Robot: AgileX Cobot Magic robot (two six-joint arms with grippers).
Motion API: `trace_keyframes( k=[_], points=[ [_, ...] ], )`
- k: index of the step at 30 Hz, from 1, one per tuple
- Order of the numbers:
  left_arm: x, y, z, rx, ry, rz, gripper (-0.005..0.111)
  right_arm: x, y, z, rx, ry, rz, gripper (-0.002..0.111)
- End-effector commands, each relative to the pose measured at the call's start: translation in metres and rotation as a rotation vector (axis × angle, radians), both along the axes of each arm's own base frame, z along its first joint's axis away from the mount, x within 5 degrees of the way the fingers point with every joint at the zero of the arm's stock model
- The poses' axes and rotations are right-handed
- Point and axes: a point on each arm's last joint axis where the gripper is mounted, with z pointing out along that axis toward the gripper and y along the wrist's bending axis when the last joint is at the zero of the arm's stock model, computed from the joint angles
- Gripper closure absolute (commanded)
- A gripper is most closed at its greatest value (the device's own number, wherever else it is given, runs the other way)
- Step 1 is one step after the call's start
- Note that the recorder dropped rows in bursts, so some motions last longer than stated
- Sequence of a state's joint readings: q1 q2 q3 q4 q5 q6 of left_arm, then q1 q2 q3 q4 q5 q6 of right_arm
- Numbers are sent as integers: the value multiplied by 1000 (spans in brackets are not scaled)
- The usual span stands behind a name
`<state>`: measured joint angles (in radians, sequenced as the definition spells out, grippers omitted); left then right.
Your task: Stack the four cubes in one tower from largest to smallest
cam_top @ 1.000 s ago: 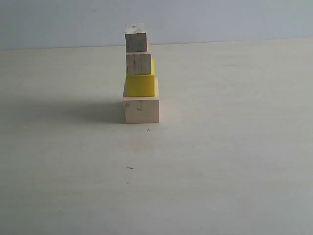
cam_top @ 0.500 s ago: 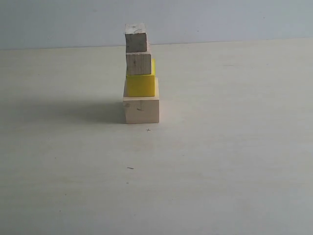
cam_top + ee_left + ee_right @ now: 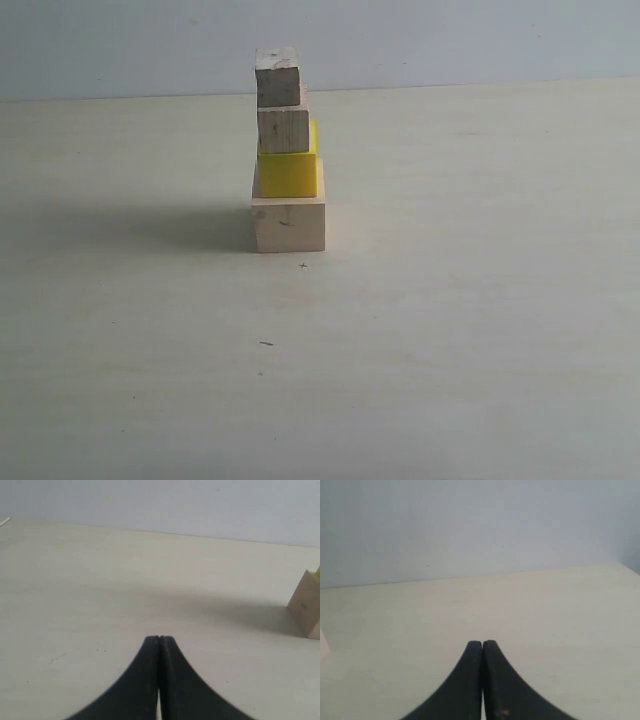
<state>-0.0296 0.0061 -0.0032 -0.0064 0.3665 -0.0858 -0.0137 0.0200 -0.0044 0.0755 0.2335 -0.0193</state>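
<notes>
The tower stands on the table in the exterior view: the large wood cube (image 3: 288, 224) at the bottom, the yellow cube (image 3: 288, 173) on it, the medium wood cube (image 3: 283, 129) above that, and the smallest wood cube (image 3: 277, 77) on top. The upper cubes sit slightly off-centre. Neither arm shows in the exterior view. My left gripper (image 3: 159, 639) is shut with nothing in it, and the large wood cube (image 3: 306, 609) is at the edge of its view, well away. My right gripper (image 3: 482, 643) is shut and empty over bare table.
The pale table (image 3: 450, 330) spreads around the tower, with a plain wall behind. A tiny dark speck (image 3: 266, 343) lies on the table in front of the tower.
</notes>
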Motion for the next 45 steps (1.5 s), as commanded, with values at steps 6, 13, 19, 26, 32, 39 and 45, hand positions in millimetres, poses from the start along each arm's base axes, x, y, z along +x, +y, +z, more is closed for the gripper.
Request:
trace_keyframes(
  k=[6,13,19,26,32,39,45],
  points=[
    [0,-1,0,-3,-16,-8,107,-3,0,-9,-9,85,4,108],
    [0,-1,0,-3,-16,-8,107,-3,1,-11,74,103,-10,108],
    [0,-1,0,-3,-16,-8,107,-3,1,-11,74,103,-10,108],
    [0,-1,0,-3,-16,-8,107,-3,1,-11,76,103,-10,108],
    [0,-1,0,-3,-16,-8,107,-3,1,-11,93,103,-7,108],
    [0,-1,0,-3,-16,-8,107,-3,1,-11,93,103,-7,108],
    [0,-1,0,-3,-16,-8,107,-3,1,-11,93,103,-7,108]
  ],
)
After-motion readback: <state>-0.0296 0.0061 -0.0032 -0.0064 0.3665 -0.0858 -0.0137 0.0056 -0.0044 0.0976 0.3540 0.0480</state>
